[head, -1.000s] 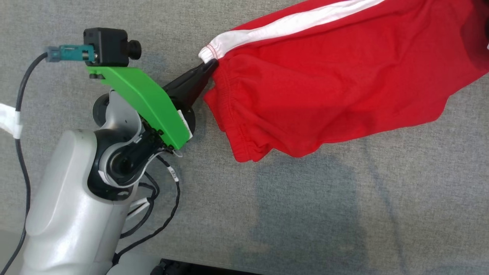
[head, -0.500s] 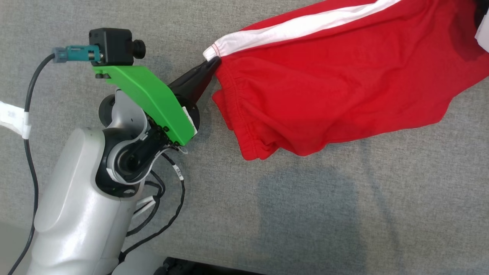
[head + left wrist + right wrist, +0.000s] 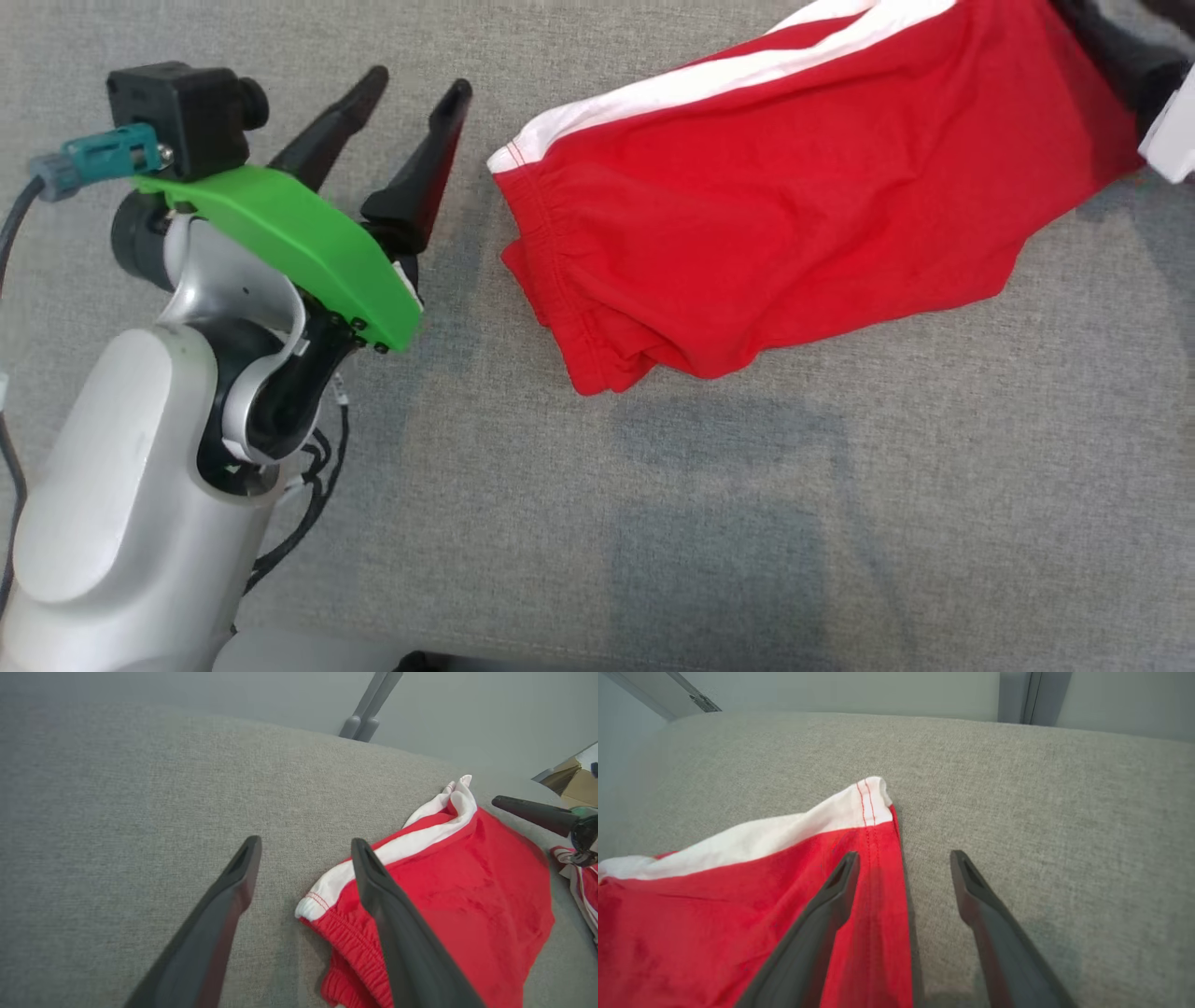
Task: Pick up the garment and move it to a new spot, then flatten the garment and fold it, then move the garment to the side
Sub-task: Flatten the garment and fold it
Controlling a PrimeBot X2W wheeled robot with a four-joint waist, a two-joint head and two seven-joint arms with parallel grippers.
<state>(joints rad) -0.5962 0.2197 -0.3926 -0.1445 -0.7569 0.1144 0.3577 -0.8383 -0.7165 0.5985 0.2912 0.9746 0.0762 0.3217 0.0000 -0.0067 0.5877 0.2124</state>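
Note:
The garment [image 3: 775,205] is a pair of red shorts with a white side stripe, lying spread on the grey fabric surface [image 3: 653,523]. My left gripper [image 3: 417,84] stands open just left of the elastic waistband corner, apart from it. In the left wrist view the left gripper [image 3: 306,841] has nothing between its fingers, and the garment [image 3: 458,896] lies to the right. My right gripper [image 3: 904,855] is open above the garment's [image 3: 714,914] far hem corner, one finger over red cloth, the other over bare surface.
The grey surface ends at a far edge with a grey post [image 3: 369,704] behind it. A cardboard box [image 3: 577,779] and another red and white striped cloth [image 3: 579,882] sit beyond the garment's right end. Wide bare surface lies in front of the garment.
Both grippers have opened and let go of the garment. The left gripper has drawn back to the left of the waistband corner. The garment now lies flatter on the surface.

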